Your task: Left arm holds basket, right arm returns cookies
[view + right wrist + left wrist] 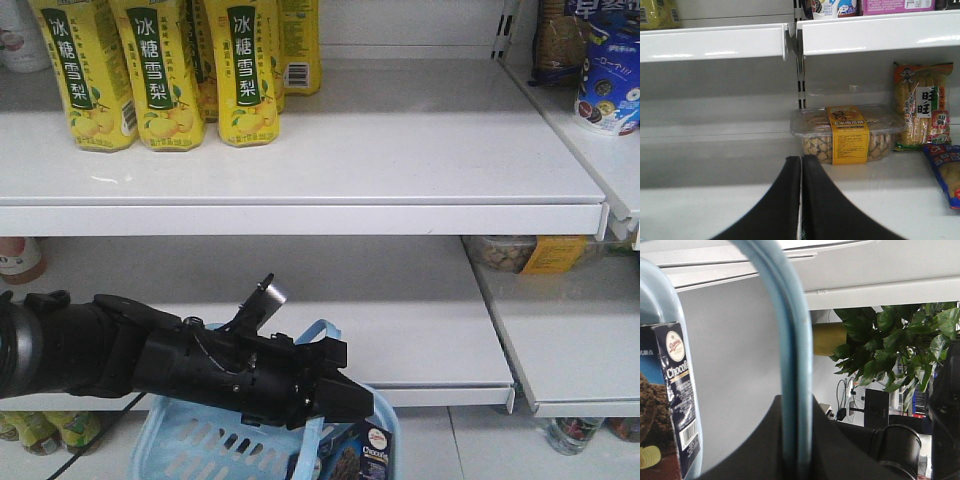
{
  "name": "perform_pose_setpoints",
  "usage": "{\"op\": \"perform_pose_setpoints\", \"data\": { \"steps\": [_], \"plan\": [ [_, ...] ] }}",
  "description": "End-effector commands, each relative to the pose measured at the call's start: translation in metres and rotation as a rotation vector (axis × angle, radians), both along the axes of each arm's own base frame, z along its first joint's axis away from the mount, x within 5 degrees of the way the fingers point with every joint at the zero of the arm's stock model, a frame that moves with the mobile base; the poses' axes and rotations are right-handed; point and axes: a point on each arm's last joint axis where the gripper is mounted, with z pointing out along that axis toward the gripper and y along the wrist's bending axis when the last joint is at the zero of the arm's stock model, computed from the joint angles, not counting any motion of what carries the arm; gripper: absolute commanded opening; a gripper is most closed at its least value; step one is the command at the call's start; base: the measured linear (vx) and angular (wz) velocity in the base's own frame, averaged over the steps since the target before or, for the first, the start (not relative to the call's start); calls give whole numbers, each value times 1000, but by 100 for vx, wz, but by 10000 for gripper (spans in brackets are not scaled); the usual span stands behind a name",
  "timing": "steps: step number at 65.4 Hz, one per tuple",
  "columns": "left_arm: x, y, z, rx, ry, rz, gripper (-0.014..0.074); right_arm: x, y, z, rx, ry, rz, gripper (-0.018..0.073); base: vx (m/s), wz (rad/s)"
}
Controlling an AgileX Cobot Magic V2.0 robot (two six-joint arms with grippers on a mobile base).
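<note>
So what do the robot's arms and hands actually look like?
The left arm is bulky and matte black, with thin black cables showing and a small silver-tipped piece sticking up. Its hand is black and wedge-shaped. The right hand shows two thick, smooth black fingers.

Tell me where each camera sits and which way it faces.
Front view: behind the left arm, facing shelves of yellow cartons; arm and basket show below.
Left wrist: behind the left gripper, looking past the handle it clamps toward a plant.
Right wrist: behind the right gripper, shut and empty, facing a biscuit tub.
Front and left wrist share handle and cookies.
</note>
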Motion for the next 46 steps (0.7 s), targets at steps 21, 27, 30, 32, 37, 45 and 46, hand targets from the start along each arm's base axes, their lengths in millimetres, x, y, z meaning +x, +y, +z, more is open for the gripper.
{"op": "perform_pose_setpoints", "data": {
  "steps": [21, 27, 30, 32, 37, 45, 46],
  "plan": [
    [2, -2, 24, -73, -79, -7, -6, -1, 0, 8, -11, -88, 3, -9, 2, 0],
    [2, -2, 24, -73, -79, -7, -6, -1, 0, 8, -11, -88, 3, -9, 1, 2],
    [2, -2, 24, -73, -79, -7, -6, -1, 0, 8, -11, -88, 3, -9, 0, 2],
    [2, -2, 24, -73, -79, -7, -6, -1, 0, 8, -11, -88, 3, -9, 0, 2],
    [2, -2, 24, -73, -79, -7, -6, -1, 0, 8, -11, -88, 3, -9, 0, 1],
    [2, -2, 24, -73, -79, -7, -6, -1, 0, 8, -11, -88, 3, -9, 0, 0],
    [2, -2, 24, -73, -79, -7, -6, -1, 0, 8, -11, -88, 3, -9, 0, 0]
  ]
}}
